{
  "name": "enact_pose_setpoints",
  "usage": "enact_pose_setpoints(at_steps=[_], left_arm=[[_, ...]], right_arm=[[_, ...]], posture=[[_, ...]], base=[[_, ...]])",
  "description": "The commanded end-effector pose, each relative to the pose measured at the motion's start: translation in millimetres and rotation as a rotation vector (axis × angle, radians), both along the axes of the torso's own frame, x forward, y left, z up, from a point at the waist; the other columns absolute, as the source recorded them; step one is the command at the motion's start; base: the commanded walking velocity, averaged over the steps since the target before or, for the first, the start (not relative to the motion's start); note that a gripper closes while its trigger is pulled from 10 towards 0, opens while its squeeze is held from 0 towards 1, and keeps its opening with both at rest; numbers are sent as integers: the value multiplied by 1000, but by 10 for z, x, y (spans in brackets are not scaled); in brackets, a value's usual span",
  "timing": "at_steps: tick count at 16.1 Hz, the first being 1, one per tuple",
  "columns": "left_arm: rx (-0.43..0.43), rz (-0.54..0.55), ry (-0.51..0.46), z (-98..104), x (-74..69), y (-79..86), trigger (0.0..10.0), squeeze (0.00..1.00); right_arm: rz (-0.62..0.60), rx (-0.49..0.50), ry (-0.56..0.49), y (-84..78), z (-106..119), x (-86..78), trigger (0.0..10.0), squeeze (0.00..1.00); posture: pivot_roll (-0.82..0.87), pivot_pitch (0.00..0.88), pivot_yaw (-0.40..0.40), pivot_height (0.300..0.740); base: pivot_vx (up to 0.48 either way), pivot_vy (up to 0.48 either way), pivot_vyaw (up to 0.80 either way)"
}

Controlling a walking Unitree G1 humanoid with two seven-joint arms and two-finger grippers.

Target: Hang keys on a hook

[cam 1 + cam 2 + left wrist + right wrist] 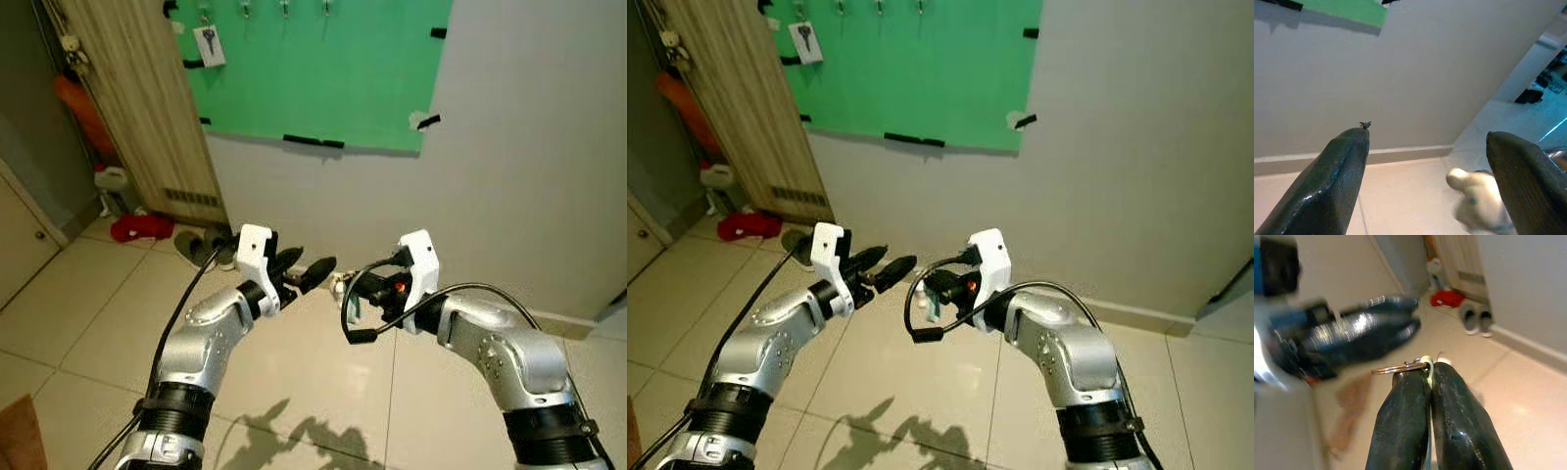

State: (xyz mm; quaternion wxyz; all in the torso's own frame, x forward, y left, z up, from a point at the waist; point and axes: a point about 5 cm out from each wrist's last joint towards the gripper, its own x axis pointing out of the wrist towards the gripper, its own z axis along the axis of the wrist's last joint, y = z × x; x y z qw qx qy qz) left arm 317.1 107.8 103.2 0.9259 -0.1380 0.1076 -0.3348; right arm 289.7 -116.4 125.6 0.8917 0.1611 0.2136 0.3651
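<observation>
Both arms are raised in front of a grey wall (509,147), over a tiled floor (88,313). The right tool (1428,374) has its fingers pressed together on the keys (1422,366): a pale tag is pinched between the tips, and a metal ring (1396,368) projects sideways from them toward the left tool (312,267), lying roughly flat. A small teal piece hangs below the tips.

The left tool's fingers (1347,161) stand apart, holding nothing, tips just beside the right tool's tips.

High on the wall is a green board (323,69) with a row of hooks (284,8) along its top; one tagged key (209,44) hangs at its left end. The held keys are well below the board. Shoes (206,250) and a red item (140,227) lie by a wooden door (137,108).
</observation>
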Motion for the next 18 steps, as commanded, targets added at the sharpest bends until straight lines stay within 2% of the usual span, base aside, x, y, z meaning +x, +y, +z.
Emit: enact_pose_setpoints(at_steps=[1, 2, 4, 5, 7, 10, 13, 15, 16, 17, 18], left_arm=[[70, 45, -41, 19, 12, 45, 10000, 0], [123, 135, -63, -4, 38, 112, 10000, 0], [217, 384, -112, -4, 63, 346, 10000, 0], [258, 422, -123, -14, 39, 394, 10000, 0], [286, 402, -132, -39, 1, 366, 10000, 0], [312, 377, -138, -77, -7, 321, 10000, 0], [366, 354, -179, -83, -33, 304, 10000, 0], [354, 378, -193, -65, -41, 316, 10000, 0], [355, 376, -192, -68, -41, 316, 10000, 0], [355, 374, -190, -72, -40, 317, 10000, 0], [344, 371, -182, -79, -41, 315, 10000, 0]], right_arm=[[-44, 57, 32, -51, 42, 45, 0, 0], [-86, 75, 39, -69, 29, 65, 0, 0], [-210, 56, -31, -119, 11, 114, 0, 0], [-236, 48, -44, -122, 5, 109, 0, 0], [-226, 51, -18, -76, -38, 66, 0, 0], [-202, 81, 123, 5, -195, -16, 0, 0], [-247, 158, 177, -36, -213, 8, 0, 0], [-306, 239, 208, -75, -184, 49, 0, 0], [-382, 313, 257, -116, -199, 89, 0, 0], [-419, 351, 281, -139, -208, 107, 0, 0], [-418, 349, 297, -125, -233, 90, 0, 0]], posture=[[-8, 0, 83, 740], [-8, 0, 83, 740], [-9, 0, 82, 740], [-7, 0, 82, 740], [-7, 0, 85, 740], [-5, 0, 90, 740], [-6, 0, 91, 740], [-7, 0, 91, 740], [-8, 0, 91, 740], [-9, 0, 91, 740], [-9, 0, 92, 740]], base=[[0, 0, 0], [0, 0, 0], [0, 0, 0], [0, 0, 0], [0, 0, 0], [0, 0, 0], [0, 0, 0], [0, 0, 0], [0, 0, 0], [0, 0, 0], [0, 0, 0]])
